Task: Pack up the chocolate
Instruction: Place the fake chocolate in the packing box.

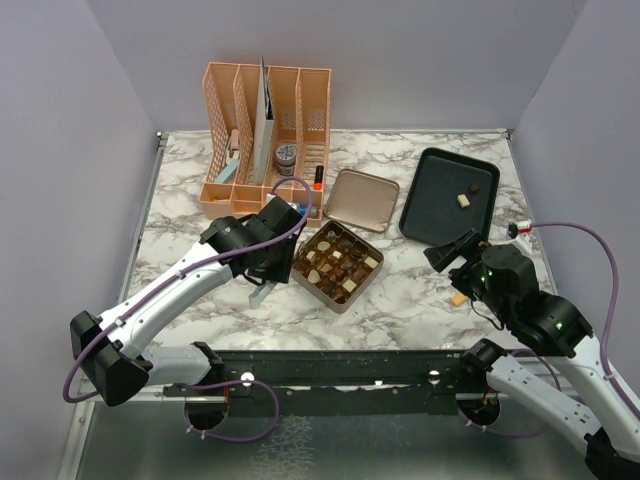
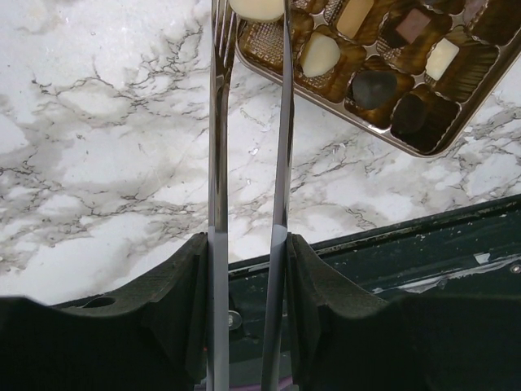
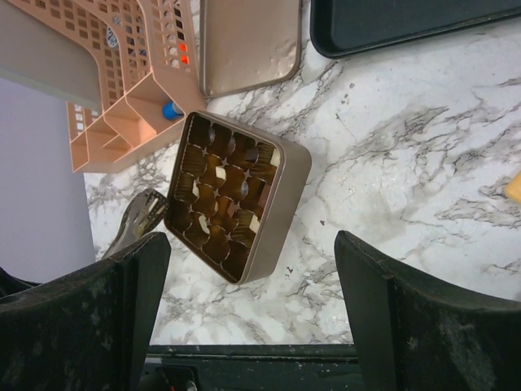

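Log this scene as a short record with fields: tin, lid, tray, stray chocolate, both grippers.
tin: gold, square, open, chocolate pieces in many cells
lid: flat on the table beside the tin
tray: black, holds a dark piece and a pale piece
stray piece: on the table near the right arm
left gripper: shut on tongs, tips pinching a cream piece at the tin's corner
right gripper: open, empty
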Available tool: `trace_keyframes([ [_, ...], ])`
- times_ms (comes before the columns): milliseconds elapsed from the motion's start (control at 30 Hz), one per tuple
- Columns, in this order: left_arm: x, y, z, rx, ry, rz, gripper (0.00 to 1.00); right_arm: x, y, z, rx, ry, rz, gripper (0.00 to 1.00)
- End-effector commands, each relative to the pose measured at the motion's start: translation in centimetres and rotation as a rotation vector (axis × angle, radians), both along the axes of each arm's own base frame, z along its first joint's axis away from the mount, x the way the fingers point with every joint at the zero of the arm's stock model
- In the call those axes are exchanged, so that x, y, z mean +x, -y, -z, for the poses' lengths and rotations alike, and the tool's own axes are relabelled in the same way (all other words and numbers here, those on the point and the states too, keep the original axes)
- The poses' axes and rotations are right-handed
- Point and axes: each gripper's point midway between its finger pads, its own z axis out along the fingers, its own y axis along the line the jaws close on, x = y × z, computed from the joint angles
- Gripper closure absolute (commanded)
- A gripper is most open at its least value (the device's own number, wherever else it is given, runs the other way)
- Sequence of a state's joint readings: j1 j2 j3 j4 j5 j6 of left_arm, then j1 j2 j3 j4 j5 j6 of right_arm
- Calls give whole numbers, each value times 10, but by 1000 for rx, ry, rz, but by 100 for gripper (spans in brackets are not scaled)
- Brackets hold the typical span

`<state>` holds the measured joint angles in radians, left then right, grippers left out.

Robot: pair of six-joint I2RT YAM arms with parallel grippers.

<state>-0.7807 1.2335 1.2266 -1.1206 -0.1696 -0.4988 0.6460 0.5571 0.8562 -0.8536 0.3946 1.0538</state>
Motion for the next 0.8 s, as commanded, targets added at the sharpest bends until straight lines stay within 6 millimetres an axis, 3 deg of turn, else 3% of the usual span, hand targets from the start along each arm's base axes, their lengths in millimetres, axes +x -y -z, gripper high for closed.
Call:
trace_keyframes([
  [0,-5,-5,-4,-17,1,-29,64,1,-2,1,6,11,-13,13],
  [200,-9,-4,-2,-25,-18,-18,64,2,-4,1,-2,7,-16,13],
  [533,-12,-1,-17,-74,1,-7,61,4,-7,4,-2,3,-26,13],
  [767,-14,-5,-8,-49,-11,-11,59,4,-7,4,1,5,-26,13],
])
